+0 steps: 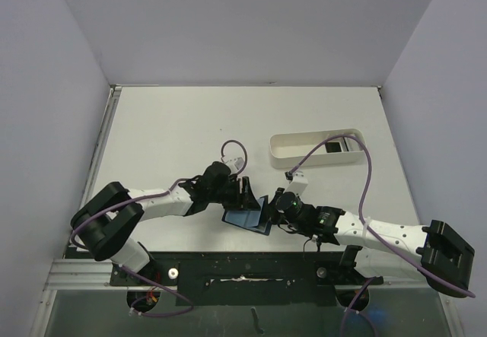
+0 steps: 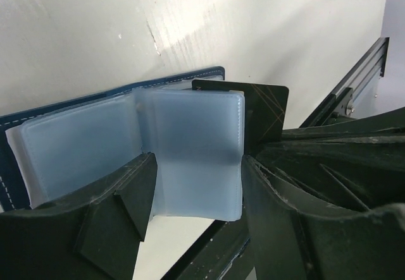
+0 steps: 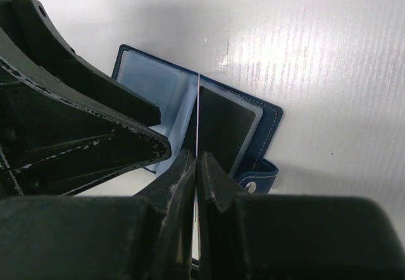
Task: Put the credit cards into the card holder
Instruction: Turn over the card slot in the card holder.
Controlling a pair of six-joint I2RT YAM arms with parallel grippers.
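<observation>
The navy card holder [image 1: 245, 218] lies open near the table's front edge, its pale blue sleeves [image 2: 82, 147] fanned out. My left gripper [image 1: 243, 192] straddles a standing stack of sleeves [image 2: 199, 185], which touches both fingers. My right gripper [image 1: 268, 213] is shut on a dark credit card, seen edge-on [image 3: 198, 112], and holds it upright among the sleeves. In the left wrist view this card [image 2: 269, 106] stands behind the held sleeves. Another dark card [image 3: 224, 125] sits in a sleeve on the card holder's right half [image 3: 269, 125]. A third card [image 1: 333, 147] lies in the tray.
A long white oval tray [image 1: 304, 157] stands behind and to the right of the card holder. The snap tab [image 3: 259, 180] sticks out toward the right gripper. The two grippers are close together over the card holder. The table's front rail runs just below them.
</observation>
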